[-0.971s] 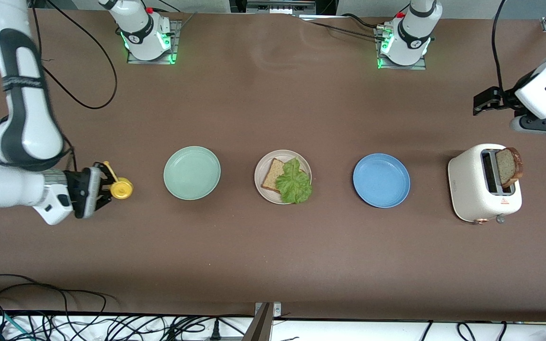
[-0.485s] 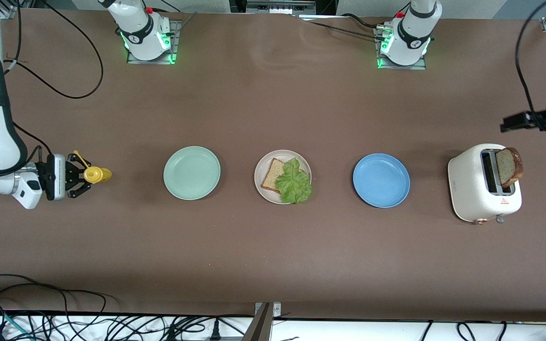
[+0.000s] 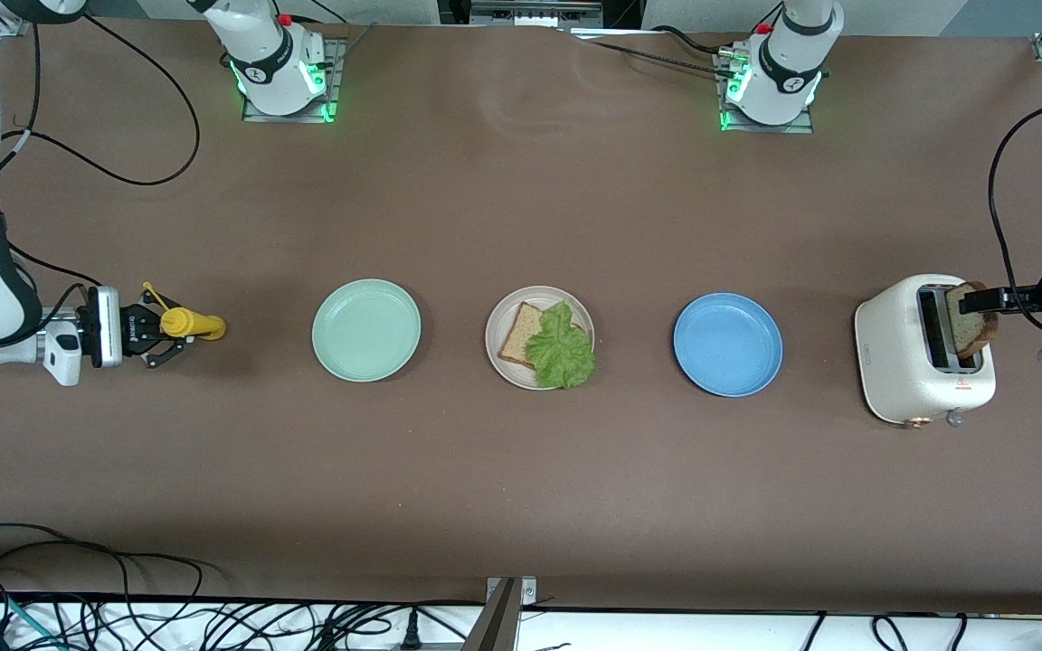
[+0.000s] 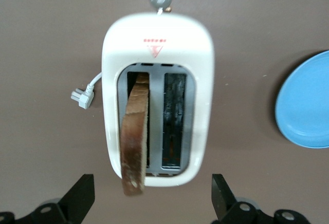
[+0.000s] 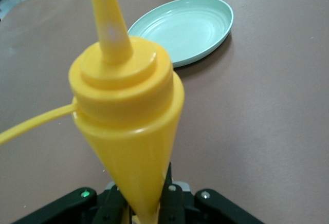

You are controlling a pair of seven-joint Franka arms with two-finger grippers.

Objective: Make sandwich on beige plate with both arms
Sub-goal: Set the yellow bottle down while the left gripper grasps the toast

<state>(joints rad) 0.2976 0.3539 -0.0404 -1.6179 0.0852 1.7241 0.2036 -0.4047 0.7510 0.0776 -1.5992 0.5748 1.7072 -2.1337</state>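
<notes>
Holding a yellow squeeze bottle (image 3: pixel 188 324) in the right end effector (image 3: pixel 152 335), fingers clamped on its body, I am keeping it over the tabletop (image 3: pixel 521 470) at the right arm's end, beside the green plate (image 3: pixel 366 330); the nozzle is pointing up and away from that plate. The left end effector (image 4: pixel 150 201) is hovering at the toaster (image 3: pixel 923 351) with fingers spread wide apart, gripping nothing, one on each side of the toast slice (image 3: pixel 971 317) standing up out of a slot. The sandwich (image 3: pixel 550 344) is sitting half built on the beige plate (image 3: pixel 496 336) mid-tabletop: one bread slice with a lettuce leaf (image 3: pixel 563 349) on it, overhanging the rim. A blue plate (image 3: pixel 727 344) is lying between that plate and the toaster.
</notes>
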